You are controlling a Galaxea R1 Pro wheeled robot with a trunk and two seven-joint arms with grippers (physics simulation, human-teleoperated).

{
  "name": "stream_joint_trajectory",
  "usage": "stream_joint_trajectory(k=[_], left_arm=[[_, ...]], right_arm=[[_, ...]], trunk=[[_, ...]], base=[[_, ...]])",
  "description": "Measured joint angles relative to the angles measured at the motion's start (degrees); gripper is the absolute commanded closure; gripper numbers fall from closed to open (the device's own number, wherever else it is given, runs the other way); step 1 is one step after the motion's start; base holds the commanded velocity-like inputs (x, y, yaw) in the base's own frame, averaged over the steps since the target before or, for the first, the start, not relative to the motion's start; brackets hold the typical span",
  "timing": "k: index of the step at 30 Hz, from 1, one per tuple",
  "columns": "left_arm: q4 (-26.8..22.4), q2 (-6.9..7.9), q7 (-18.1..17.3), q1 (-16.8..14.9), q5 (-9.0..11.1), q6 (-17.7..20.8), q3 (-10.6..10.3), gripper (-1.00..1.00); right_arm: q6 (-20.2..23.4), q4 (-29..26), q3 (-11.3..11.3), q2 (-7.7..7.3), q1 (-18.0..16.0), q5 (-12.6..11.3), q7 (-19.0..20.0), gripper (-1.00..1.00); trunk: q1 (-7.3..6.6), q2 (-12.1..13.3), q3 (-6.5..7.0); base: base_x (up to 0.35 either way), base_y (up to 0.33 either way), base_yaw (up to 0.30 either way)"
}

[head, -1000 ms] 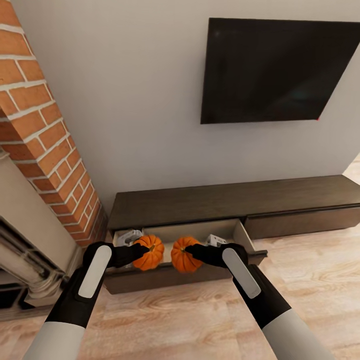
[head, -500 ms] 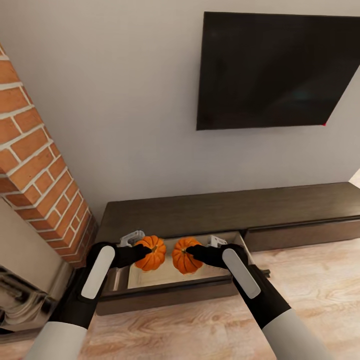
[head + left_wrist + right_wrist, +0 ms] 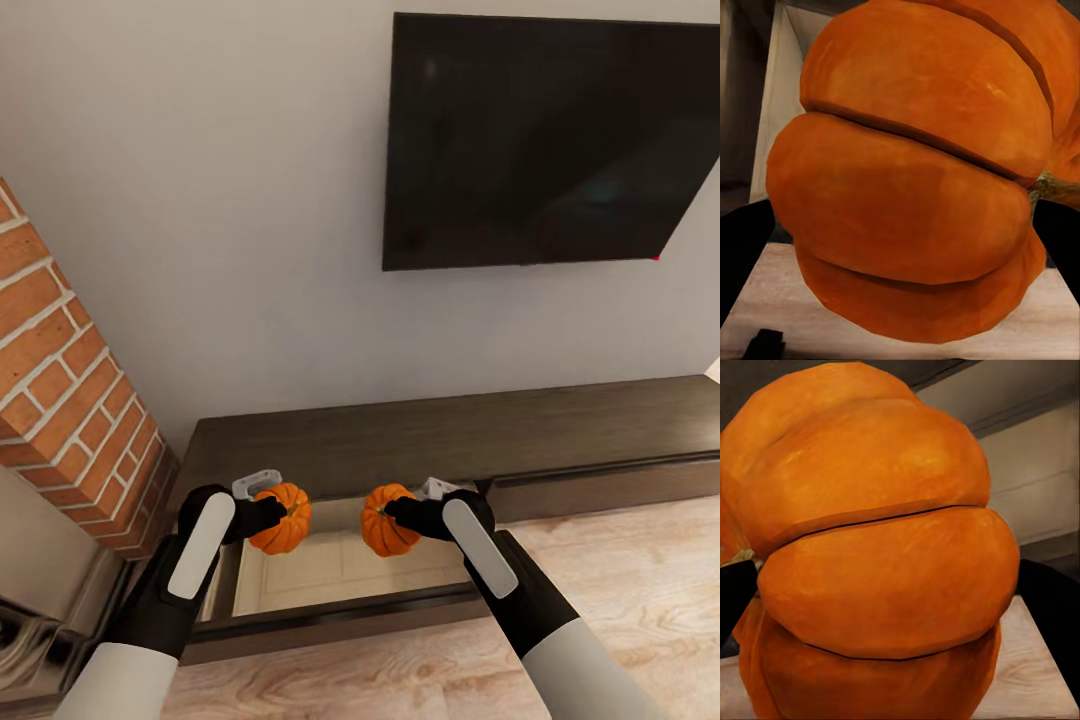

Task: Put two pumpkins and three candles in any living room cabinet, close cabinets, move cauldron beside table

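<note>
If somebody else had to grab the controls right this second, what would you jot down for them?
Left gripper: shut on the left pumpkin.
Right gripper: shut on the right pumpkin.
Both pumpkins hang above the open drawer of the dark cabinet under the TV.
Done: drawer open, pumpkins carried there.
Left: drop both in, add the three candles, shut every drawer, move the cauldron beside the coffee table.

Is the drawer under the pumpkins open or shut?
Open: the drawer is pulled out from the cabinet, its pale inside showing.
</note>
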Motion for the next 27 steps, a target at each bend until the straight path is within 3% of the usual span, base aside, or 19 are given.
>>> stream_joint_trajectory(k=[6,10,12,17,21,27], left_arm=[[0.2,-0.06,3.4,0.0,0.5,-0.2,-1.8,1.00],[2.9,-0.20,4.9,0.0,0.6,-0.1,-2.5,1.00],[5.2,-0.23,5.1,-0.1,0.4,-0.1,-3.0,1.00],[7.3,-0.26,5.0,-0.2,0.3,-0.4,-3.3,1.00],[7.5,-0.26,4.8,-0.2,0.4,-0.5,-3.3,1.00],[7.6,-0.27,4.6,-0.2,0.4,-2.4,-3.5,1.00]], right_arm=[[-0.2,1.4,0.0,0.00,0.0,-0.2,-2.5,1.00],[-0.2,3.9,0.5,0.05,0.0,0.0,-2.9,1.00],[-0.5,5.2,0.6,0.07,0.0,1.2,-2.9,1.00],[-2.1,6.6,0.6,0.43,0.0,7.2,-2.8,1.00],[-2.4,6.6,0.7,0.84,0.0,8.5,-2.5,1.00],[-4.3,6.6,1.1,1.62,-0.1,8.7,-2.0,1.00]], trunk=[[0.00,0.0,0.00],[0.00,0.0,0.00],[0.00,0.0,0.00],[0.00,0.0,0.01],[-0.01,0.0,0.01],[-0.02,0.0,0.01]], base=[[0.006,-0.001,0.000],[0.000,0.000,0.000],[0.000,0.000,0.000],[0.024,0.000,0.000],[0.073,0.000,0.000],[0.126,0.000,0.000]])
